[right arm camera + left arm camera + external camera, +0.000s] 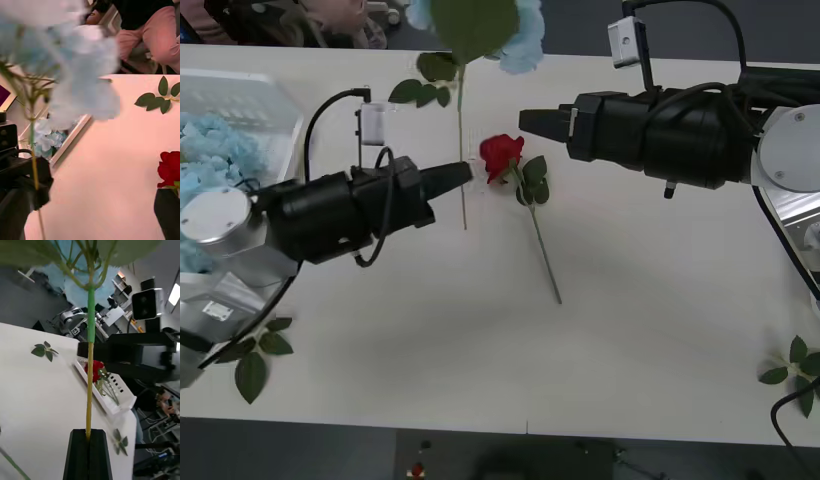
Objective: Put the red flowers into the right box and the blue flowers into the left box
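White surface (480, 350) is carrying a red flower (502, 155) near your right gripper (525, 122), its fingers wide open; your left gripper (89, 437) fingers are clamping a blue flower (80, 75) stem upright.

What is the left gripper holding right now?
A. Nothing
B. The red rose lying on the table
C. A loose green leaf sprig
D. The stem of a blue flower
D: the left gripper is shut on the thin stem of the blue flower, whose pale blue head rises above it.
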`<move>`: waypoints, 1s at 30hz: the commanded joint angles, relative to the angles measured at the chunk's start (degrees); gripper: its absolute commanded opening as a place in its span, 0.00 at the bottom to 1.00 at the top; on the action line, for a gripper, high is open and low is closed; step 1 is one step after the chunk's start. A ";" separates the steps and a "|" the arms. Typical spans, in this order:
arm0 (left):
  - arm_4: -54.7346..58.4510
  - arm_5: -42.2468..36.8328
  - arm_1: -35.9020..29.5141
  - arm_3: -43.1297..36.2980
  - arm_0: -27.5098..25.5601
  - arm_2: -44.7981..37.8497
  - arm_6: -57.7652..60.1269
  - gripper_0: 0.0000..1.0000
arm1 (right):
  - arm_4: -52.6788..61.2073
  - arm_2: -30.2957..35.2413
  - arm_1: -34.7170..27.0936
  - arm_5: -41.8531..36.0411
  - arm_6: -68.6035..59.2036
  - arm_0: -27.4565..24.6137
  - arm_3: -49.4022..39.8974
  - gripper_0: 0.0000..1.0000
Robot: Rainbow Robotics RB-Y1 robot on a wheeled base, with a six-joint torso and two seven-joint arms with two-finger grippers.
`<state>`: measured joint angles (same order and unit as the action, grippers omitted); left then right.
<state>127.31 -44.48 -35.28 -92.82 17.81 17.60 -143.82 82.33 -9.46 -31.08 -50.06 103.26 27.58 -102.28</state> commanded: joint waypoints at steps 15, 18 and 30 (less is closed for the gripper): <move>0.13 -8.43 -44.88 -5.44 -30.90 -29.55 -0.94 0.00 | 7.75 0.15 -10.76 -0.12 3.61 -3.06 -2.31 1.00; -11.64 -10.28 -42.95 -3.07 -30.64 -36.67 -0.94 0.00 | 7.93 0.06 -12.60 -0.91 3.35 -4.29 -2.23 1.00; -45.30 -3.42 -38.02 7.66 -29.58 -42.38 -1.64 0.00 | -11.93 -2.93 -12.25 -15.68 -8.87 2.39 -2.23 1.00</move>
<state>85.85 -49.89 -72.48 -87.68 -11.91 -25.10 -143.81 74.34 -10.21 -44.09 -63.82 101.08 24.74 -102.57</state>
